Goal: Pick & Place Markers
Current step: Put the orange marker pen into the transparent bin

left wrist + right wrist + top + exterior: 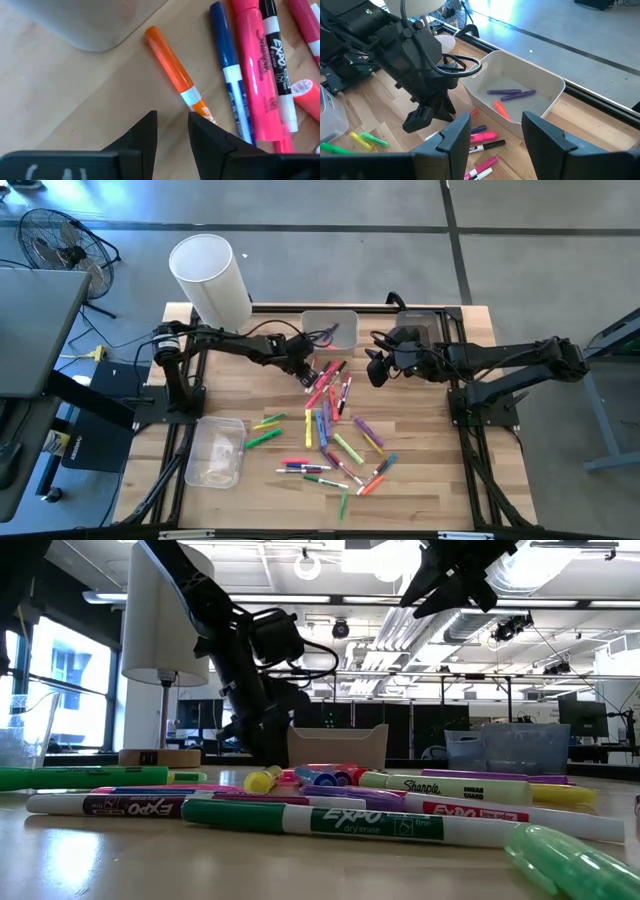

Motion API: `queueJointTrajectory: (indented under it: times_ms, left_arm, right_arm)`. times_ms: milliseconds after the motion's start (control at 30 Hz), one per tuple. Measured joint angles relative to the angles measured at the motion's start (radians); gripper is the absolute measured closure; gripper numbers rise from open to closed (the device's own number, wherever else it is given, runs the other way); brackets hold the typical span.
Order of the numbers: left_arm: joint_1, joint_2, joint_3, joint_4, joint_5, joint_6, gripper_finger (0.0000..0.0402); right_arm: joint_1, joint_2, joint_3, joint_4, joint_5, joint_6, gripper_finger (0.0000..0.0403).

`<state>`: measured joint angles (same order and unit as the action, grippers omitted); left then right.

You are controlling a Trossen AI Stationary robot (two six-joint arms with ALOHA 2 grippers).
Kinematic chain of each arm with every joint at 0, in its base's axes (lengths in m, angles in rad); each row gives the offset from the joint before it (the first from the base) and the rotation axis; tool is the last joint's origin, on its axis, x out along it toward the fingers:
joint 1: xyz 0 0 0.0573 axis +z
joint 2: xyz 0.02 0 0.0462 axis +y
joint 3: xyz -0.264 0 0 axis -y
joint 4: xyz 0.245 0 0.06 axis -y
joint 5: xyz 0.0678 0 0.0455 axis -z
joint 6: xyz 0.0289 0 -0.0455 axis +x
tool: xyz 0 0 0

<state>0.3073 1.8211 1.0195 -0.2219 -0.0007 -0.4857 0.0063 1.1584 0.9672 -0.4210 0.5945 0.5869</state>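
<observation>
Lamp [210, 275]: white cylindrical shade, upper left of the high view, at the bench's far-left corner.
Empty bin [215, 450]: clear plastic, lower left of the high view, on the bench [420, 470] near its left edge.
Left gripper [307, 376]: centre of the high view, lowered over the top end of the marker pile; fingers [142, 135] a narrow gap apart, nothing between them. In the left wrist view the tips sit just beside the orange marker [172, 70], not closed on it.
Markers [330, 430]: scattered loose on the bench through the centre and lower centre of the high view; pink, red, blue, green, yellow, purple and white-barrelled pens, several overlapping.
Far bin [330, 328]: white, upper centre of the high view, at the bench's far edge; holds purple markers [512, 93] and one orange-red marker [501, 110].
Right gripper [377, 370]: right of centre in the high view, raised above the bench beside the far bin; fingers [455, 137] part open, holding nothing.
</observation>
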Motion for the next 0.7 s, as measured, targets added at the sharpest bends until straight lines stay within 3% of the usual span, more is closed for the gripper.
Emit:
queueJointTrajectory:
  times_ms: [133,700]
  left_arm:
    - [-0.001,0.003,0.029,0.009,0.037,-0.021,0.0293]
    - [-0.035,0.002,0.055,0.003,-0.038,-0.011,0.0293]
  right_arm:
    - [0.0,0.0,0.0,0.0,0.0,0.0,0.0238]
    - [0.0,0.0,0.0,-0.002,-0.002,-0.009,0.0238]
